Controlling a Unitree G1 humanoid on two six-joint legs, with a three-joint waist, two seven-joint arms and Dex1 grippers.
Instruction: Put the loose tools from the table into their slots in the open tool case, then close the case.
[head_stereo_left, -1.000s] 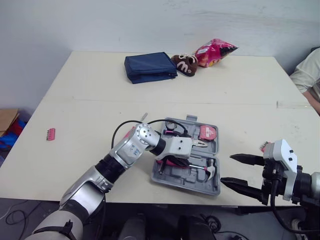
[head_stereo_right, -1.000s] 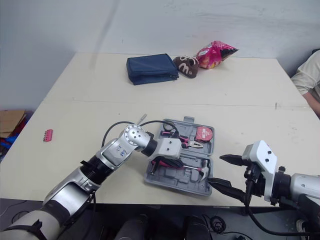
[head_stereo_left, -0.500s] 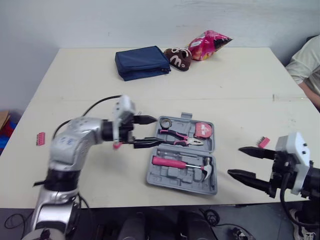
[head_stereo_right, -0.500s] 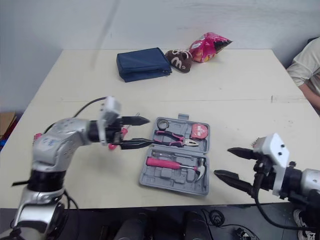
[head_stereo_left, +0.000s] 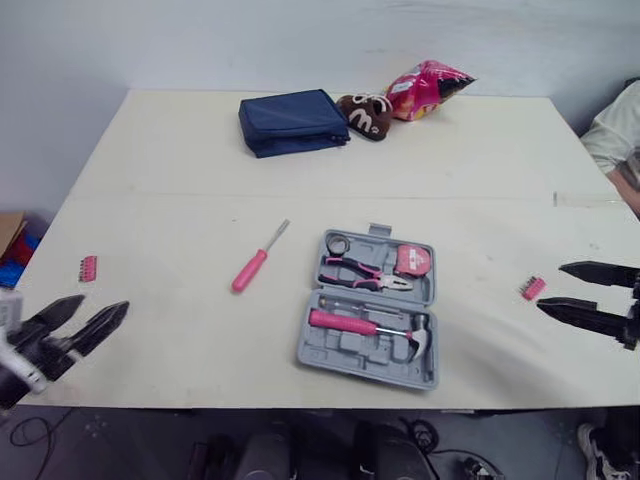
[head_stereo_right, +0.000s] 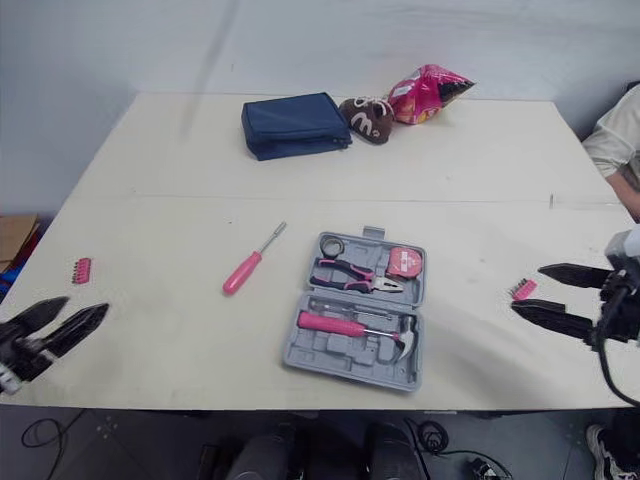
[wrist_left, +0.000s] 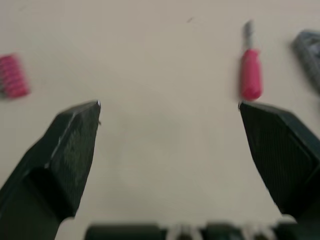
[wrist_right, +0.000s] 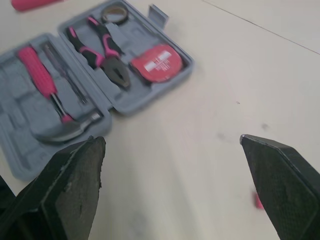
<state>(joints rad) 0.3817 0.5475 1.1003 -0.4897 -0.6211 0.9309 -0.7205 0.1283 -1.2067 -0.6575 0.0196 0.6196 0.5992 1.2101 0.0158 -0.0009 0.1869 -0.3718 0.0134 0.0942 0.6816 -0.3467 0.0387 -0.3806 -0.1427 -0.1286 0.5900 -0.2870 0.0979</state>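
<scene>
Left hand (head_stereo_left: 103, 305) off moulded grey case (head_stereo_left: 340, 352)

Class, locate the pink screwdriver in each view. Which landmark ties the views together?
Left eye view: screwdriver lying left of the tool case.
Right eye view: again left of the case.
Left wrist view: beside the case's edge.
Right wrist view: handle beyond the case, cut off.
Landmark: the case.

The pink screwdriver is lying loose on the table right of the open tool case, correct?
No. The pink screwdriver lies loose on the table left of the open tool case; the left eye view shows it.
</scene>
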